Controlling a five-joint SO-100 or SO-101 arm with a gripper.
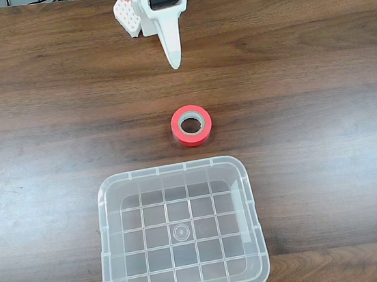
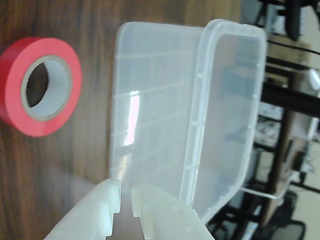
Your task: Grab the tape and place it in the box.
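One tape [image 1: 191, 125]: small bright red roll with a pale grey-beige core, lying flat on the wooden table [image 1: 321, 97], hole upward, between the arm and the box, just beyond the box's far rim in the fixed view. In the wrist view it sits at the left edge [image 2: 39, 85], apart from everything. Judged light and stiff; the outer wall looks smooth (possibly a little slick), so the likeliest hold is across the ring wall, one finger in the hole and one outside, or across the full width if the jaws span it.

One box [image 1: 102, 213]: large clear plastic tub with rounded corners, ribbed rim and grid-patterned bottom, standing open-topped at the near edge of the table. Contents: nothing seen inside. In the wrist view [image 2: 200, 125] it lies past the fingertips.

One gripper [image 1: 174, 59]: white, at the far edge of the table, well apart from the tape, holding nothing. In the wrist view [image 2: 125, 197] the fingertips stand nearly together, a narrow gap between them.
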